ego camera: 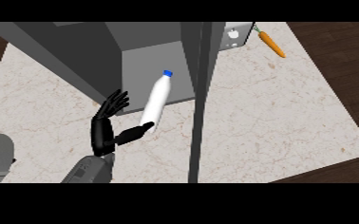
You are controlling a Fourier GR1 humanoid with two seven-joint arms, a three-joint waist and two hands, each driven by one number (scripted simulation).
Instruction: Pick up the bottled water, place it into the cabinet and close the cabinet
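At the lower left of the frame a grey forearm (88,170) rises from the bottom edge, ending in the left hand (105,132). Its fingers (116,102) are spread and nearly straight, pointing toward the upper right, while the thumb (135,133) reaches out to the right and touches the lower end of the bottled water (157,99). The hand is wide open, with nothing curled round the bottle.

The bottle is white with a blue cap (167,73), tilted so the cap points up and slightly right. It shows against the open front of the grey cabinet (151,42), which fills the upper middle of the frame. Just right of the bottle, the cabinet door (200,104) stands open, seen edge-on as a dark strip running down the centre.

All this sits on a pale speckled counter (273,118). In the upper right lies an orange carrot (272,44), well apart from the bottle.
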